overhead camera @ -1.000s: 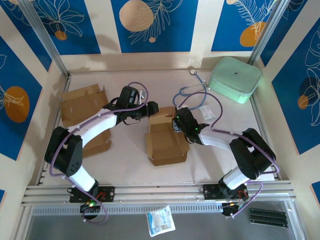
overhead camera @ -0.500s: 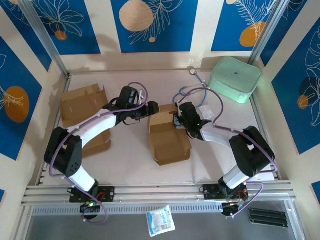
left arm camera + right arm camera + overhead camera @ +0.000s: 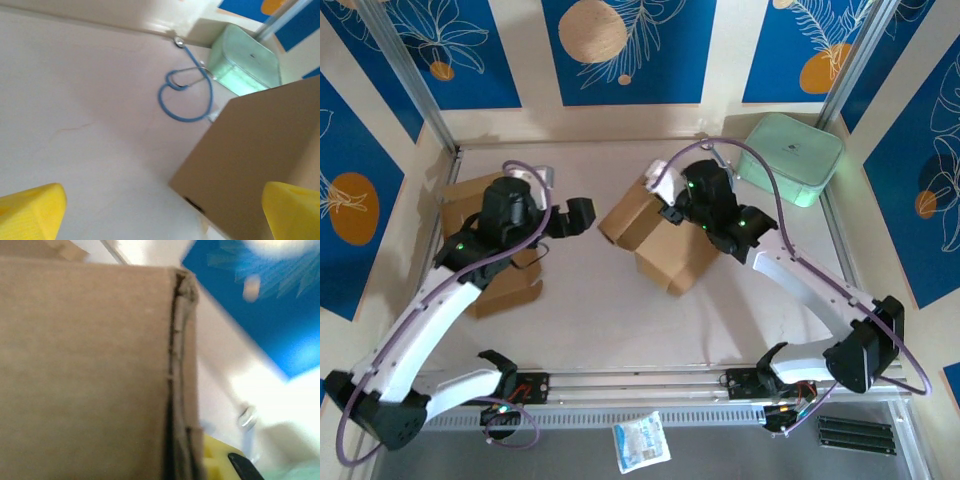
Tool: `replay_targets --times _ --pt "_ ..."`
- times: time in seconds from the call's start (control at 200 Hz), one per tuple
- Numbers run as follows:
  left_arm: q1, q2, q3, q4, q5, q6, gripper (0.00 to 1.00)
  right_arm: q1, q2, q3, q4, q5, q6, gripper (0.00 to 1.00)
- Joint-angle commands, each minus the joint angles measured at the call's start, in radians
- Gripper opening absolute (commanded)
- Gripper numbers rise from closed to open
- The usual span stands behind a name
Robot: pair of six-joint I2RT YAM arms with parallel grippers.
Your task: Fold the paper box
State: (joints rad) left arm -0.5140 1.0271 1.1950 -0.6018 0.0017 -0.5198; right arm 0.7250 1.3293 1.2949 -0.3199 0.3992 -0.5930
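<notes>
Pretty cheerful setup tbh: the walls (image 3: 532, 60) are cream with big blue panels (image 3: 670, 70), white leaf sketches and orange or tan circles (image 3: 592, 30) on them. They box in a pale pinkish tabletop (image 3: 590, 320) on three sides, with silver posts (image 3: 405, 75) at the back corners and a ribbed metal rail (image 3: 640, 385) along the near edge. Light's soft and even, just faint shadows.

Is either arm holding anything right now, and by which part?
The right tool is shut on the cardboard box, pinching a panel edge at its top. The left tool is open, holding nothing.
</notes>
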Motion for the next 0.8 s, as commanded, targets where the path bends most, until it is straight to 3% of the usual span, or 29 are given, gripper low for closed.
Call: replay_targets --times 0.0,0.065,0.23,0.35,0.535,0.695,0.715,0.74,0.76,0.795 --pt "0.022 -0.027 0.026 -0.214 -0.132 0.071 1.0 0.142 0.108 0.068 -0.308 0.186 -0.632 0.0" --pt "0.029 -0.038 0.024 -0.243 -0.134 0.07 1.0 0.182 0.169 0.069 -0.333 0.246 -0.77 0.0" --pt "0.05 -0.079 -0.015 -0.257 -0.097 0.015 1.0 0.289 0.299 0.02 -0.37 0.17 -0.801 0.0" --pt "0.054 -0.115 -0.077 -0.208 -0.047 -0.026 1.0 0.361 0.406 -0.038 -0.336 0.15 -0.733 0.0" --pt "0.055 -0.135 -0.156 -0.133 0.047 -0.044 1.0 0.44 0.506 -0.035 -0.341 0.119 -0.556 0.17" --pt "0.055 -0.168 -0.224 -0.066 0.123 -0.076 0.99 0.459 0.507 0.0 -0.362 0.151 -0.455 0.46" --pt "0.055 -0.175 -0.235 -0.047 0.136 -0.073 1.0 0.459 0.502 0.004 -0.363 0.156 -0.446 0.68" --pt "0.056 -0.181 -0.248 -0.028 0.146 -0.071 0.99 0.459 0.495 0.01 -0.367 0.165 -0.436 0.76" --pt "0.055 -0.186 -0.255 -0.015 0.151 -0.067 0.99 0.459 0.489 0.014 -0.371 0.17 -0.427 0.98" --pt "0.056 -0.193 -0.261 -0.002 0.155 -0.062 1.0 0.459 0.48 0.026 -0.384 0.18 -0.411 0.99"
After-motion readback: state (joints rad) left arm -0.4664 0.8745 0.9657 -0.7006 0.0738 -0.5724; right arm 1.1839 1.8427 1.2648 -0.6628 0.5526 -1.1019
